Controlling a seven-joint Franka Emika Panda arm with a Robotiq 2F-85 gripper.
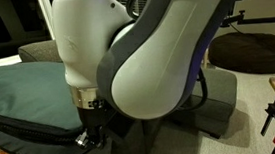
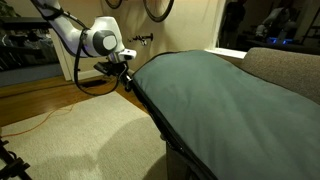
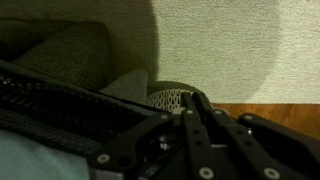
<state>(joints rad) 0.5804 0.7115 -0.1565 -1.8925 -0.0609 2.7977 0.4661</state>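
Note:
A large teal-green padded bag with a black zipper band along its edge lies across both exterior views, at the left in one of them. My gripper is at the bag's far corner, right against the zipper edge. The white arm looms above the gripper in the close-up view. In the wrist view the gripper is shut, its two black fingers just a narrow gap apart at the bag's edge. The zipper track runs past on the left, and a white mesh piece lies just beyond the fingertips.
Beige carpet meets wooden floor, with an orange cable lying across both. A grey sofa stands behind the bag. A dark beanbag sits at the back. Grey cushions rest on the carpet near the gripper.

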